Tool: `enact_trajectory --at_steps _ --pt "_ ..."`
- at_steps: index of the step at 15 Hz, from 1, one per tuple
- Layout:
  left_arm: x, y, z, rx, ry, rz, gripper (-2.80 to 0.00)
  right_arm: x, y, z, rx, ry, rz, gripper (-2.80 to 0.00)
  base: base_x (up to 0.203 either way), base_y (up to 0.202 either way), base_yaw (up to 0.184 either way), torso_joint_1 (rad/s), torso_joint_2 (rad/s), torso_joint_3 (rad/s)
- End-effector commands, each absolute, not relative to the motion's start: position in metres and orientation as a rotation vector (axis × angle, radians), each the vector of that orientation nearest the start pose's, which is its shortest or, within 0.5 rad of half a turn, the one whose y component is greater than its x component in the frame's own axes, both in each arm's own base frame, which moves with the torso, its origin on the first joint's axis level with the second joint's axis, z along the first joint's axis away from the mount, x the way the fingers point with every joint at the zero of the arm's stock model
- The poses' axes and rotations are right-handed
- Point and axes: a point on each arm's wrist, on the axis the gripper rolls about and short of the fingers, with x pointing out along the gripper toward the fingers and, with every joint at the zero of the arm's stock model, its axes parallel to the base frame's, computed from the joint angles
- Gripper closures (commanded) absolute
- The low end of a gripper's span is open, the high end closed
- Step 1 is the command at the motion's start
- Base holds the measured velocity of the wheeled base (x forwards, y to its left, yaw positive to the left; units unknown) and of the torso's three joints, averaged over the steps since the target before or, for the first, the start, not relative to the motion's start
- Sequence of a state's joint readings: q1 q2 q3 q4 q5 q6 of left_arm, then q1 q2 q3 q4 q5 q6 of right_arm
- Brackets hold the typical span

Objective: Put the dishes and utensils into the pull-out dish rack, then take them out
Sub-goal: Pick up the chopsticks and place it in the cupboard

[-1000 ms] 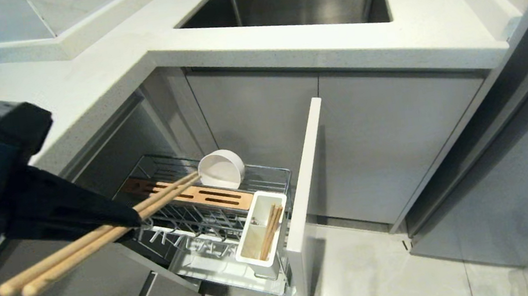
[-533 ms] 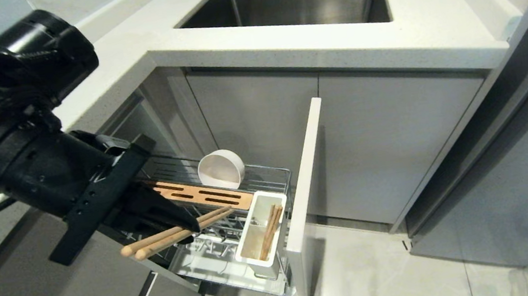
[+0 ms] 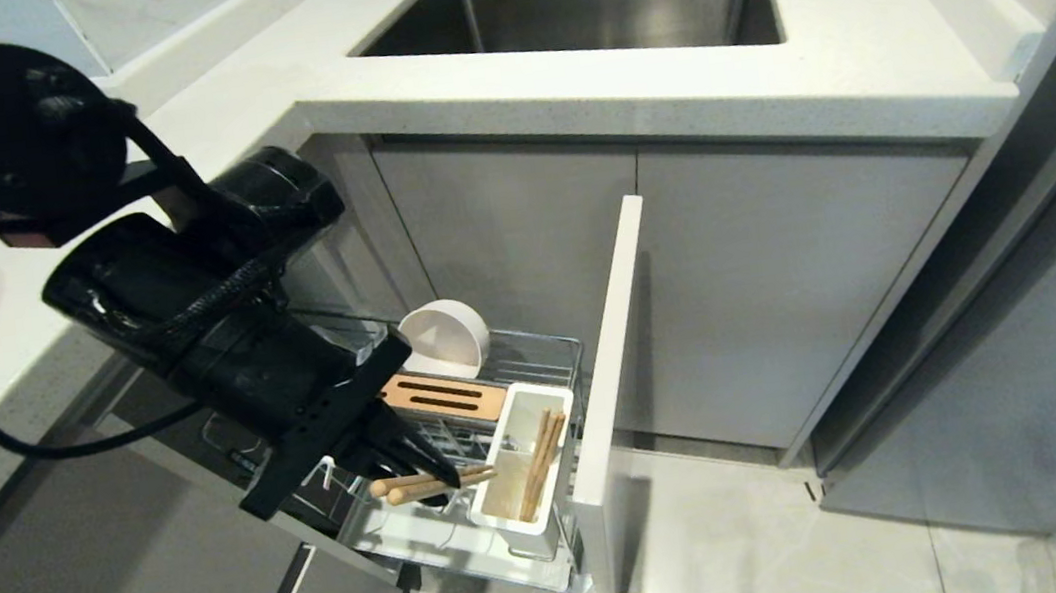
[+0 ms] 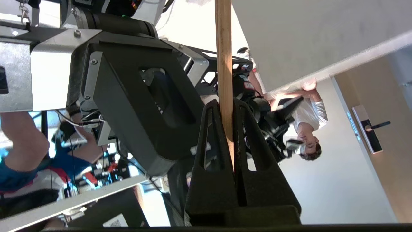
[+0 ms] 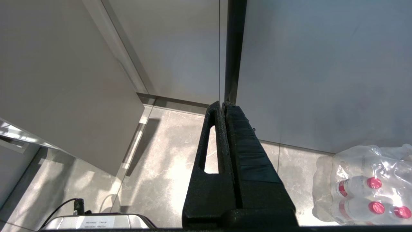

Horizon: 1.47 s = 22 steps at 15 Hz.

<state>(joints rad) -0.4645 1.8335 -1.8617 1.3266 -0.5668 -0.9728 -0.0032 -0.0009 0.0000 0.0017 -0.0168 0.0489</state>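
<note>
Black left gripper point(image 3: 428, 465) clamped on smooth, round wooden chopsticks point(image 3: 430, 484), held level over chrome wire rack point(image 3: 535, 356), tips pointing toward white rectangular caddy point(image 3: 505, 521). Matte white bowl point(image 3: 443, 339) on edge behind slotted wooden strip point(image 3: 445, 396). Right gripper point(image 5: 223, 104) pressed together, low near tiled floor point(image 5: 161, 167).

the left arm is stretched forward and downward across the head view, its wrist bent down. the left gripper point(image 3: 433, 464) is pointed low and clamped on a pair of chopsticks point(image 3: 425, 484), which are pinched between its two black fingers point(image 4: 209, 141). the right gripper point(image 5: 223, 104) is seen only in its own wrist view, hung low with its fingers pressed together and nothing held.
</note>
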Motion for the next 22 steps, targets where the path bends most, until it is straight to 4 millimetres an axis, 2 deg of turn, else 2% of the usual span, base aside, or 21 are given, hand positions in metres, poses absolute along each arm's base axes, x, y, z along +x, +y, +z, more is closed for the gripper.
enact_trajectory --at_steps 1,13,22 --pt "0.255 -0.141 0.259 -0.814 1.716 -0.106 0.0 -0.023 0.0 0.075 0.049 0.003 -0.02 0.0 0.0 0.0 0.0 0.0 0.0 0.0" --pt "0.303 -0.145 0.208 -0.864 1.77 -0.036 0.0 -0.023 0.0 0.075 0.049 0.003 -0.02 0.0 0.0 0.0 0.0 0.0 0.0 0.0" --pt "0.327 -0.148 0.18 -0.887 1.795 -0.013 0.0 -0.023 0.0 0.075 0.049 0.003 -0.02 0.0 0.0 0.0 0.0 0.0 0.0 0.0"
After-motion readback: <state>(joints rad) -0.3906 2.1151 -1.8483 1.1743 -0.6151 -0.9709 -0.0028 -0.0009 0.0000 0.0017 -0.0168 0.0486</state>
